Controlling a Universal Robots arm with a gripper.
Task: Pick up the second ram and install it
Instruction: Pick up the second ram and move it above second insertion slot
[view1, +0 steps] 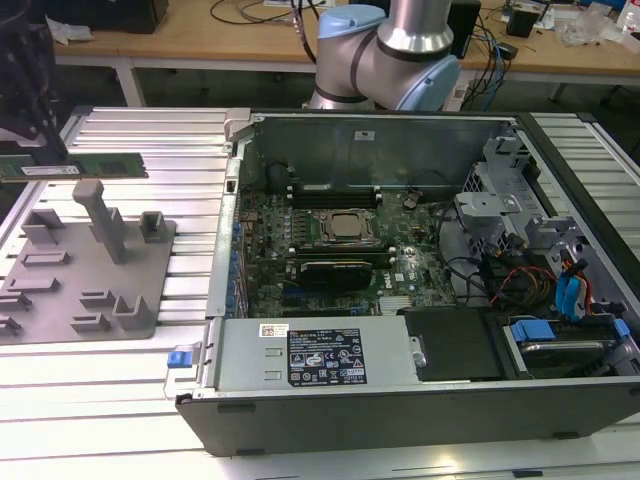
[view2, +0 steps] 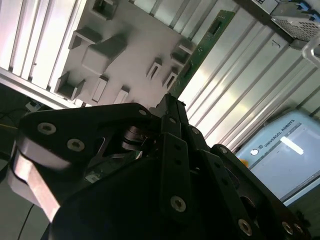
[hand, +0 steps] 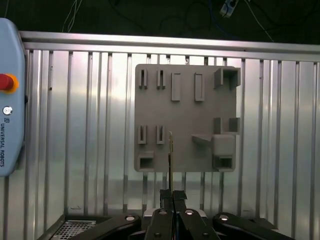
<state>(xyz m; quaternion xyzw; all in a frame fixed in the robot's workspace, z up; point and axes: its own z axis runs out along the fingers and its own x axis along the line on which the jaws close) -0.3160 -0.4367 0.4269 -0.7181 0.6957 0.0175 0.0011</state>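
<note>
End effector (hand: 172, 194) clenched on the second ram (hand: 170, 155), fingers pinching the flat faces near the middle. The rest of the stick juts straight out from both sides of the tips and is seen edge-on in the first wrist view. In the second wrist view the green board (view2: 200, 55) runs away from the fingers, hanging above the table and touching nothing.

Below it sits the grey holder plate (hand: 185, 100) with its slots and blocks, resting on the ribbed metal table (hand: 75, 125). The ram is clear of the plate, above its edge.

In the exterior view the ram (view1: 85, 166) is level, near the exterior view's left edge, over the plate (view1: 90, 270). It is well apart from the open computer case (view1: 400, 400) with the processor (view1: 345, 228) on its board.

Judged handling: light, thin, stiff, no flex to speak of. Chips and edge contacts look fragile. A grip near the middle leaves an overhang on both sides, so the stick could tilt or twist if bumped. Faces near the short ends look like the safest place to hold, away from the contacts.
</note>
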